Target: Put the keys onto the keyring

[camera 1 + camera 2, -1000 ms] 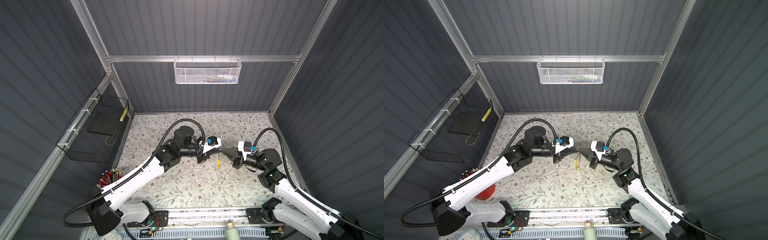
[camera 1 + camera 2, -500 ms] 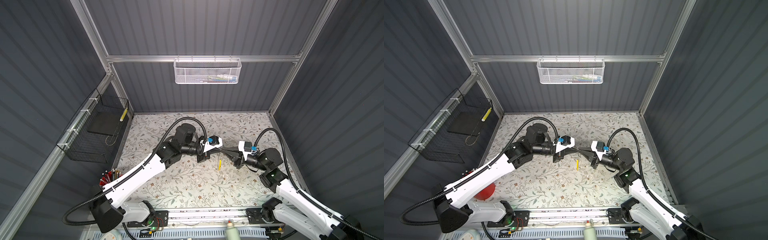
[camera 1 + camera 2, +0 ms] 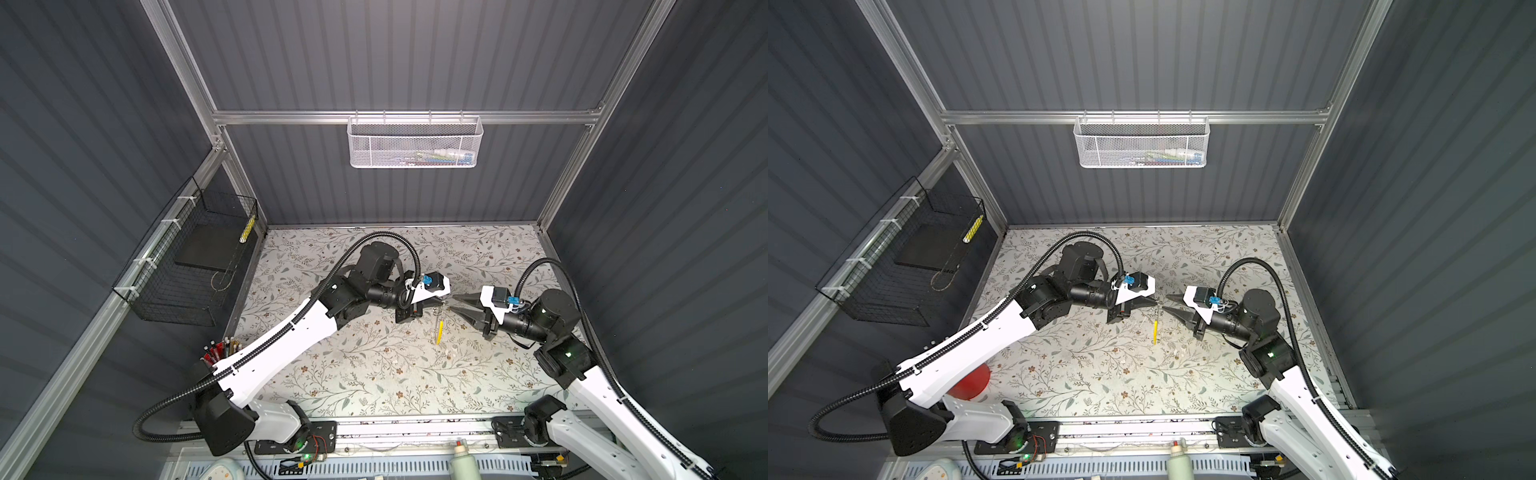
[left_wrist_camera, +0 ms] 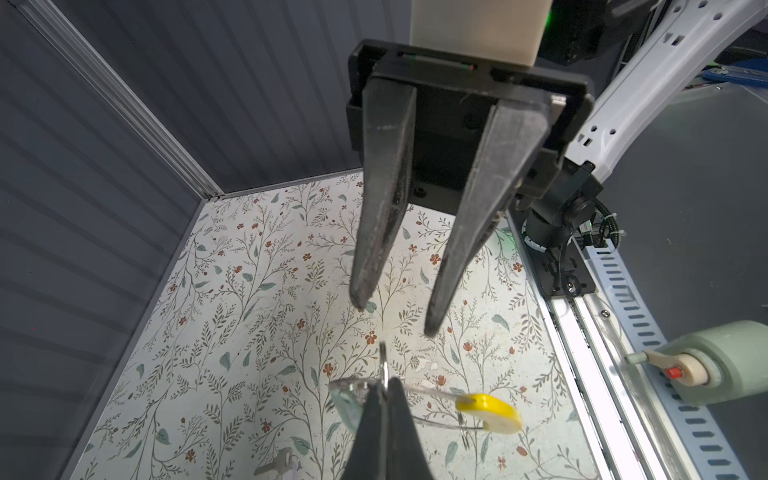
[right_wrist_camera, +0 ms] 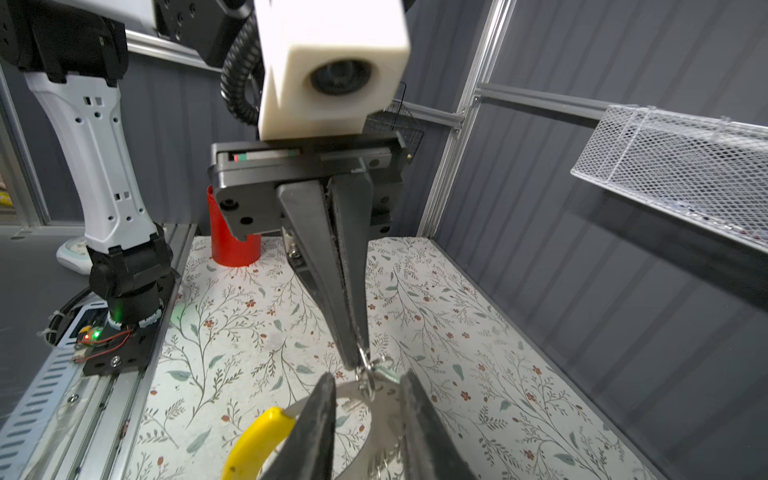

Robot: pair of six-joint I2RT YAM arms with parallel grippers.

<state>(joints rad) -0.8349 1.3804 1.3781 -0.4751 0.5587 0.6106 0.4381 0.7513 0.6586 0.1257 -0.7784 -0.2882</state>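
Nearest the base rail (image 3: pixel 415 427), a loose key (image 4: pixel 279 460) lies on the floral table (image 4: pixel 249 291). Beyond it the keyring (image 4: pixel 490 413) hangs clear of the table, yellow segment low, pinched in the left gripper (image 4: pixel 384 388) – jaws clamped tight, probably to hold it steady. Facing it, the right gripper (image 4: pixel 395 318) stands part-open and empty – apparently free to fetch keys

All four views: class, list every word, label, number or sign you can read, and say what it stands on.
None can be read.
White basket: labels on its contents are too small.
Yellow strip in the black basket: marks too blurred.
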